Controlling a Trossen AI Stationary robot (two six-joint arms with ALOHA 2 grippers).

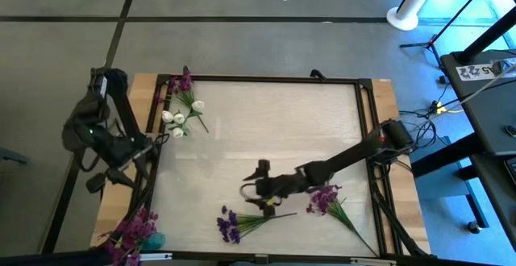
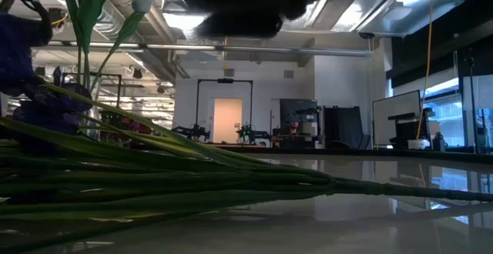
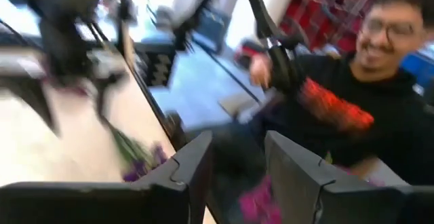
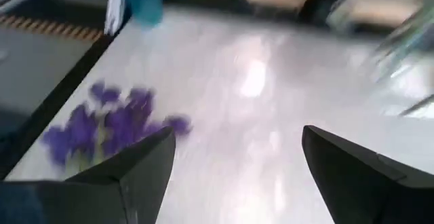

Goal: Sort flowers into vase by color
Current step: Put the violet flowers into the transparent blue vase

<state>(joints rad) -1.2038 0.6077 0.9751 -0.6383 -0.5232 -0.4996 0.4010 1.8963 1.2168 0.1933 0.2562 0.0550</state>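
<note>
A purple-blossomed flower [image 1: 230,222] lies flat on the white table near its front edge, also in the right wrist view [image 4: 108,125]. A magenta flower [image 1: 322,197] lies to its right. My right gripper [image 1: 254,187] hangs open well above the table beside the purple flower, which lies ahead of and beside its fingers [image 4: 237,176]. White-budded flowers [image 1: 177,121] and a magenta sprig [image 1: 184,81] stand at the far left. A magenta bunch [image 1: 133,230] stands in a teal vase [image 1: 155,240] at the near left corner. My left gripper [image 1: 103,179] is raised there, open and holding nothing [image 3: 237,176].
A dark frame [image 1: 266,78] borders the white table. Long green stems [image 2: 154,181] lie across the low view's foreground. A person in a dark top [image 3: 352,108] sits beyond the table's near edge. The middle of the table is bare.
</note>
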